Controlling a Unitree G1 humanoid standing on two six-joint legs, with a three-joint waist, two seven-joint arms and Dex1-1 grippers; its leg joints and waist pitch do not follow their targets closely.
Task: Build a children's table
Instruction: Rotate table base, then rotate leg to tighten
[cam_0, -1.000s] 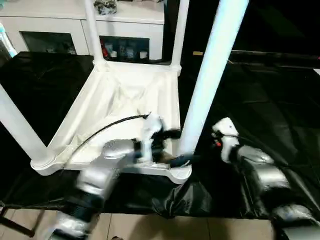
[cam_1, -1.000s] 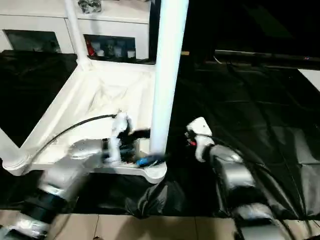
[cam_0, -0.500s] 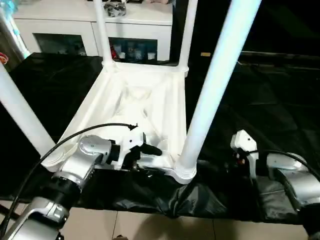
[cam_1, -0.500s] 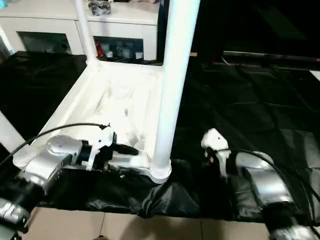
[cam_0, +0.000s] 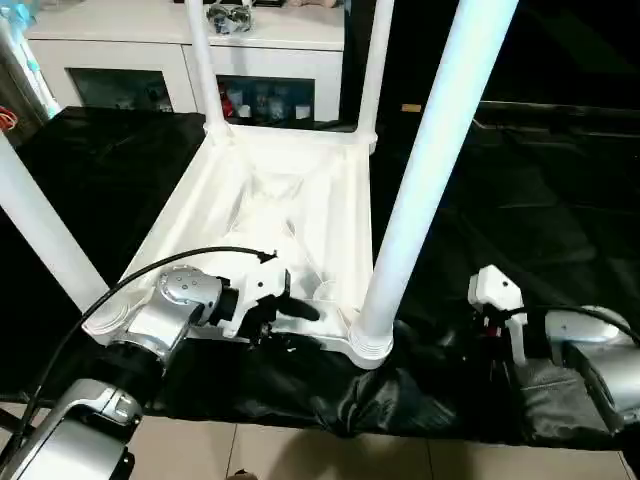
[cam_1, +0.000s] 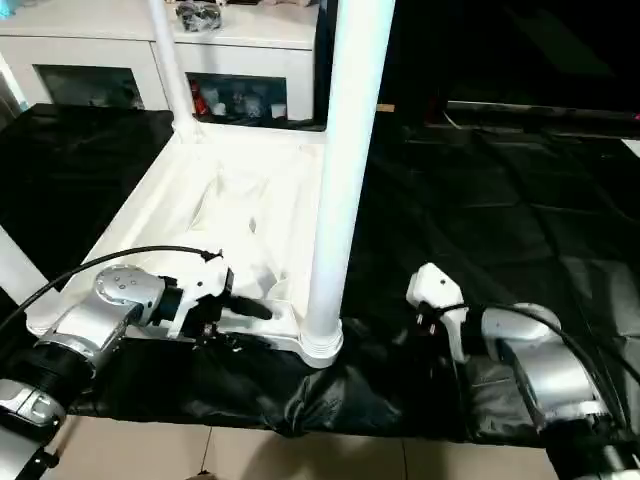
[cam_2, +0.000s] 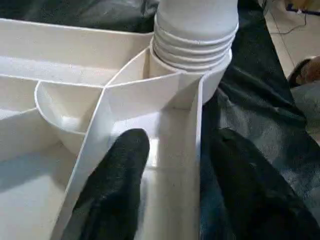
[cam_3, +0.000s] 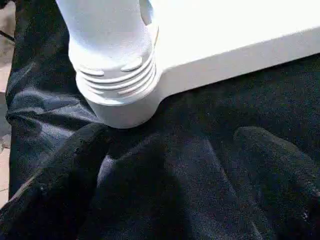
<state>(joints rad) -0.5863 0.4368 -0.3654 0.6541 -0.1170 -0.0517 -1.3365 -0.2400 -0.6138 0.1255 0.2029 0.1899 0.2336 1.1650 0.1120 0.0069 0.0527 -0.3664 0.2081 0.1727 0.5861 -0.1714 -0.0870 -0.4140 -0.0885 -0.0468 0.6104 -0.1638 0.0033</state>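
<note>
The children's table (cam_0: 270, 200) lies upside down on black cloth, its white legs standing up. The near right leg (cam_0: 430, 150) sits in its corner socket (cam_0: 370, 345). My left gripper (cam_0: 290, 325) is at the near rim, just left of that socket. In the left wrist view it (cam_2: 180, 145) is open, with one finger (cam_2: 120, 170) inside the rim wall and the other outside. My right gripper (cam_3: 175, 145) hovers low over the cloth to the right of the socket, open wide with nothing between its fingers.
A white cabinet (cam_0: 150, 30) with glass doors stands behind the table. The black cloth (cam_0: 520, 200) is wrinkled and bunched at the near edge, with tiled floor (cam_0: 300, 455) below it. A black cable (cam_0: 170, 265) arcs over my left forearm.
My left gripper has left the near right leg's base and settled over the near rim, its fingers drawing closer. My right gripper has backed off to the right and opened wider. The camera shifted.
</note>
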